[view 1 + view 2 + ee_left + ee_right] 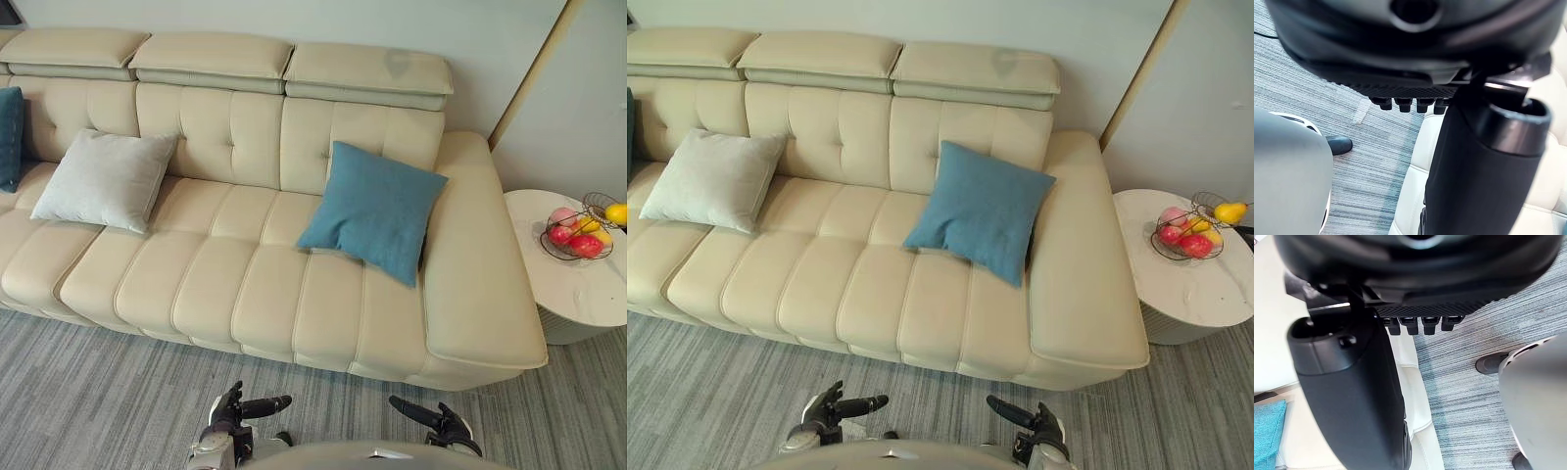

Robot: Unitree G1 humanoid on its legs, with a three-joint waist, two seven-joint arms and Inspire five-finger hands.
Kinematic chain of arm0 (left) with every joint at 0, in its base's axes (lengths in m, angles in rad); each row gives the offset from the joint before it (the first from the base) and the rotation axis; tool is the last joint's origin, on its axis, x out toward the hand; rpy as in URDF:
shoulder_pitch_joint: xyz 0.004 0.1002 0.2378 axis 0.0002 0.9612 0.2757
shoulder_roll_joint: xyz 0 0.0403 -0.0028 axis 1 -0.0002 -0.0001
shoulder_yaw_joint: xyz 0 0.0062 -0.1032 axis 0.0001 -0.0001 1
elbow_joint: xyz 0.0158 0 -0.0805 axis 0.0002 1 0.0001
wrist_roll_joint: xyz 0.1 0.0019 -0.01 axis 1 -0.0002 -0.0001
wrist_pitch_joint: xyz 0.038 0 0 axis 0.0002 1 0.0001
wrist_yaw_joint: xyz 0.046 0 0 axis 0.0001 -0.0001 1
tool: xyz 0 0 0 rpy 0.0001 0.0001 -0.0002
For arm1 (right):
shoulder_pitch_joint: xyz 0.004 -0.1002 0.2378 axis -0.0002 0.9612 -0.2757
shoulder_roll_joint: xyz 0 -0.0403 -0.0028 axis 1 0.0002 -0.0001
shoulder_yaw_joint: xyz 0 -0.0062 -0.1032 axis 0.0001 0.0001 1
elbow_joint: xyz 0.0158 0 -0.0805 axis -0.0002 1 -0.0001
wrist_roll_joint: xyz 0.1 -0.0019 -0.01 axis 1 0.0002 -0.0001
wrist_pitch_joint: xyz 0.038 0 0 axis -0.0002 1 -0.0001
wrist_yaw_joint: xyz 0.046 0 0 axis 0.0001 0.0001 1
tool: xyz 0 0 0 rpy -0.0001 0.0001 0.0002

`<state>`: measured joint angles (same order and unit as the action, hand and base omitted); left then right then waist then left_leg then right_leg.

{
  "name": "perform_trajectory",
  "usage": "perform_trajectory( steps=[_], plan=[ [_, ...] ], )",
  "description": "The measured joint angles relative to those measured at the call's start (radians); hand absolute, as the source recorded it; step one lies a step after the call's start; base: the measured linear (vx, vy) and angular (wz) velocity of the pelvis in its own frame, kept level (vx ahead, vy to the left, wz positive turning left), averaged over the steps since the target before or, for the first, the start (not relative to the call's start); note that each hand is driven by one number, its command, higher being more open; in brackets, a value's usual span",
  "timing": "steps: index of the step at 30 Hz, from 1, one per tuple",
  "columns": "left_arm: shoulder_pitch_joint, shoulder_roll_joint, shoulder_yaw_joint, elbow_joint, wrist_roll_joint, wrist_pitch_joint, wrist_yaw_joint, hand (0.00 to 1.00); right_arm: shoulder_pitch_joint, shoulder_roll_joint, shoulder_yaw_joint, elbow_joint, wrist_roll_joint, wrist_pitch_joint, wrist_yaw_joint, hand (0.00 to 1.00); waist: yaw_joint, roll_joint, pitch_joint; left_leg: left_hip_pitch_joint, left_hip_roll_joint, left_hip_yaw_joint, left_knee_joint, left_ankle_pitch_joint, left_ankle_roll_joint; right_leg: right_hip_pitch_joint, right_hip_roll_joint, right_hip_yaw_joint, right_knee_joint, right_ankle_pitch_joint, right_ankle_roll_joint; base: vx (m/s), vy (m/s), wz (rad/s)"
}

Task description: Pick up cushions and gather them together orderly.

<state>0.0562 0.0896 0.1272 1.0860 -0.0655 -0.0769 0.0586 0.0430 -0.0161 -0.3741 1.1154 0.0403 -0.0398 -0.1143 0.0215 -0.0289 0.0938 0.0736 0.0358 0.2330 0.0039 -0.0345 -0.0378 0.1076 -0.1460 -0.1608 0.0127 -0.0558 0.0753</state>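
Hanging low at the bottom edge of the frame, both hands are empty. The left robot hand (225,413) sits lower centre-left and the right robot hand (449,428) lower centre-right. Each is above the grey striped carpet (98,392), fingers loose and unclenched, thumbs jutting toward each other, pinching nothing.

Up past them stretches the cream sofa (245,284), and that's where the cushions are, all well apart from the hands. A blue cushion (374,209) leans against the backrest right of centre, nearest the right robot hand but a full seat depth above it in the frame. A pale grey cushion (103,179) rests tilted at the upper left of the seat. A dark teal cushion (10,137) peeks in at the far left edge, upright against the back.

Over at the right edge a round white side table (578,294) stands beside the sofa arm, carrying a wire basket (600,203) of fruit (586,245).
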Motion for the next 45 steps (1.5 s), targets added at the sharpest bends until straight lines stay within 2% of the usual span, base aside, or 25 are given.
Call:
perform_trajectory(
  steps=[8,13,20,24,28,29,30,31,32,33,34,35,36,37,38,39,40,41,42,43,44,45],
  plan=[
    [0.001,0.0,0.0,0.0,0.0,0.0,0.0,1.0,0.003,0.0,0.0,0.0,0.0,0.0,0.0,1.0,0.0,0.0,0.0,0.002,0.0,-0.001,-0.001,0.001,0.001,0.002,0.0,-0.002,0.0,0.0,0.0,0.0,0.0,0.0],
    [0.006,-0.002,0.005,0.0,-0.004,0.0,-0.005,1.0,0.021,0.0,-0.007,0.0,0.011,0.014,0.002,1.0,-0.001,0.005,0.0,0.041,-0.004,0.002,-0.05,0.027,0.0,0.018,0.0,-0.005,0.002,0.0,0.0,-0.02,-0.002,-0.01],
    [0.015,-0.031,0.063,-0.001,-0.034,0.0,-0.022,1.0,0.042,0.005,-0.049,-0.032,0.07,0.022,0.018,1.0,-0.005,0.022,0.01,0.097,0.01,0.071,-0.071,0.032,-0.005,0.016,0.007,0.054,0.038,-0.001,0.002,-0.07,0.003,-0.26],
    [0.016,-0.057,0.106,-0.013,-0.052,0.001,-0.025,1.0,0.064,0.018,-0.036,-0.1,0.08,0.029,0.022,1.0,-0.008,0.024,0.015,0.091,0.043,0.176,-0.01,-0.013,-0.025,-0.056,0.036,0.171,0.091,-0.001,0.002,-0.08,-0.025,-0.85],
    [0.021,-0.07,0.135,-0.017,-0.048,0.008,-0.024,1.0,0.073,0.037,0.011,-0.176,0.078,0.028,0.023,1.0,-0.033,0.027,0.019,0.085,0.118,0.429,0.114,-0.1,-0.058,-0.188,0.122,0.393,0.165,0.014,-0.003,-0.02,-0.078,-1.79],
    [0.018,-0.07,0.134,-0.024,-0.042,0.011,-0.024,1.0,0.064,0.035,0.03,-0.189,0.076,0.028,0.023,1.0,-0.038,0.032,0.018,0.083,0.144,0.512,0.137,-0.112,-0.065,-0.241,0.134,0.405,0.18,0.023,-0.017,0.0,-0.074,-2.16],
    [0.015,-0.069,0.134,-0.028,-0.041,0.011,-0.024,1.0,0.06,0.035,0.037,-0.188,0.075,0.027,0.022,1.0,-0.038,0.03,0.018,0.084,0.153,0.565,0.144,-0.117,-0.072,-0.275,0.125,0.361,0.193,0.028,-0.037,0.01,-0.062,-2.08],
    [0.011,-0.066,0.133,-0.036,-0.04,0.012,-0.023,1.0,0.056,0.036,0.042,-0.188,0.074,0.027,0.02,1.0,-0.04,0.026,0.021,0.088,0.162,0.628,0.152,-0.12,-0.078,-0.319,0.099,0.276,0.214,0.033,-0.042,0.04,-0.045,-1.94],
    [0.003,-0.06,0.131,-0.036,-0.039,0.013,-0.023,1.0,0.055,0.039,0.04,-0.189,0.078,0.026,0.017,1.0,-0.057,0.018,0.024,0.095,0.177,0.693,0.169,-0.121,-0.083,-0.36,0.049,0.121,0.244,0.044,-0.052,0.12,-0.067,-1.78],
    [-0.002,-0.057,0.128,-0.036,-0.039,0.015,-0.023,1.0,0.052,0.038,0.04,-0.189,0.077,0.026,0.015,1.0,-0.071,0.012,0.024,0.105,0.187,0.723,0.178,-0.121,-0.083,-0.372,0.01,-0.001,0.265,0.047,-0.061,0.16,-0.077,-1.59],
    [-0.007,-0.055,0.118,-0.036,-0.039,0.016,-0.023,1.0,0.051,0.033,0.041,-0.181,0.077,0.022,0.014,1.0,-0.081,0.012,0.025,0.124,0.202,0.756,0.191,-0.121,-0.083,-0.374,-0.023,-0.162,0.295,0.047,-0.071,0.23,-0.124,-1.19],
    [-0.013,-0.056,0.11,-0.035,-0.039,0.016,-0.023,1.0,0.047,0.029,0.042,-0.176,0.077,0.019,0.013,1.0,-0.083,0.016,0.027,0.136,0.213,0.772,0.198,-0.121,-0.084,-0.371,-0.031,-0.247,0.31,0.041,-0.099,0.25,-0.174,-1.31],
    [-0.032,-0.061,0.093,-0.033,-0.039,0.017,-0.023,1.0,0.041,0.011,0.04,-0.17,0.075,0.011,0.01,1.0,-0.084,0.026,0.032,0.165,0.222,0.805,0.186,-0.107,-0.104,-0.372,-0.026,-0.338,0.34,0.017,-0.142,0.25,-0.184,-0.92],
    [-0.044,-0.067,0.086,-0.033,-0.039,0.017,-0.024,1.0,0.036,0.007,0.038,-0.164,0.074,0.009,0.007,1.0,-0.086,0.037,0.039,0.177,0.221,0.812,0.173,-0.1,-0.108,-0.374,-0.019,-0.334,0.35,0.011,-0.149,0.22,-0.155,-0.85],
    [-0.07,-0.091,0.07,-0.036,-0.035,0.015,-0.035,1.0,0.028,-0.023,0.024,-0.147,0.065,0.009,0.002,1.0,-0.091,0.066,0.051,0.205,0.213,0.823,0.132,-0.063,-0.123,-0.375,0.0,-0.315,0.363,-0.001,-0.161,0.21,-0.115,-0.55],
    [-0.086,-0.097,0.039,-0.036,-0.031,0.014,-0.043,1.0,0.027,-0.045,0.02,-0.127,0.058,0.01,0.001,1.0,-0.102,0.075,0.054,0.222,0.203,0.823,0.123,-0.02,-0.137,-0.379,0.0,-0.298,0.382,-0.024,-0.162,0.21,-0.12,-0.52],
    [-0.087,-0.096,0.035,-0.036,-0.028,0.013,-0.046,1.0,0.027,-0.049,0.02,-0.117,0.058,0.012,0.001,1.0,-0.106,0.076,0.054,0.226,0.202,0.822,0.131,-0.005,-0.139,-0.38,-0.001,-0.293,0.391,-0.035,-0.162,0.28,-0.239,-0.52],
    [-0.084,-0.092,0.037,-0.035,-0.02,0.013,-0.046,1.0,0.029,-0.048,0.018,-0.1,0.059,0.018,0.002,1.0,-0.12,0.069,0.055,0.229,0.224,0.818,0.216,0.008,-0.143,-0.379,0.003,-0.261,0.412,-0.071,-0.153,0.3,-0.313,-0.72],
    [-0.08,-0.09,0.042,-0.03,-0.015,0.015,-0.044,1.0,0.029,-0.049,0.01,-0.089,0.058,0.02,0.003,1.0,-0.123,0.068,0.062,0.225,0.282,0.794,0.366,0.017,-0.117,-0.364,0.018,-0.224,0.421,-0.091,-0.161,0.3,-0.34,-0.83],
    [-0.071,-0.09,0.048,-0.027,-0.012,0.016,-0.044,1.0,0.03,-0.045,-0.001,-0.085,0.058,0.02,0.003,1.0,-0.122,0.066,0.065,0.215,0.317,0.763,0.449,0.034,-0.074,-0.35,0.03,-0.205,0.416,-0.096,-0.165,0.24,-0.31,-1.03],
    [-0.049,-0.087,0.056,-0.02,-0.012,0.016,-0.044,1.0,0.035,-0.029,-0.008,-0.08,0.059,0.024,0.001,1.0,-0.117,0.053,0.08,0.171,0.391,0.659,0.645,0.08,0.039,-0.303,0.052,-0.161,0.389,-0.105,-0.175,0.17,-0.209,-0.98],
    [-0.036,-0.089,0.058,-0.021,-0.012,0.016,-0.044,1.0,0.04,-0.029,-0.006,-0.084,0.059,0.026,-0.001,1.0,-0.11,0.054,0.082,0.102,0.411,0.546,0.785,-0.034,0.012,-0.281,0.071,-0.126,0.373,-0.112,-0.18,0.17,-0.169,-1.11]
  ],
)
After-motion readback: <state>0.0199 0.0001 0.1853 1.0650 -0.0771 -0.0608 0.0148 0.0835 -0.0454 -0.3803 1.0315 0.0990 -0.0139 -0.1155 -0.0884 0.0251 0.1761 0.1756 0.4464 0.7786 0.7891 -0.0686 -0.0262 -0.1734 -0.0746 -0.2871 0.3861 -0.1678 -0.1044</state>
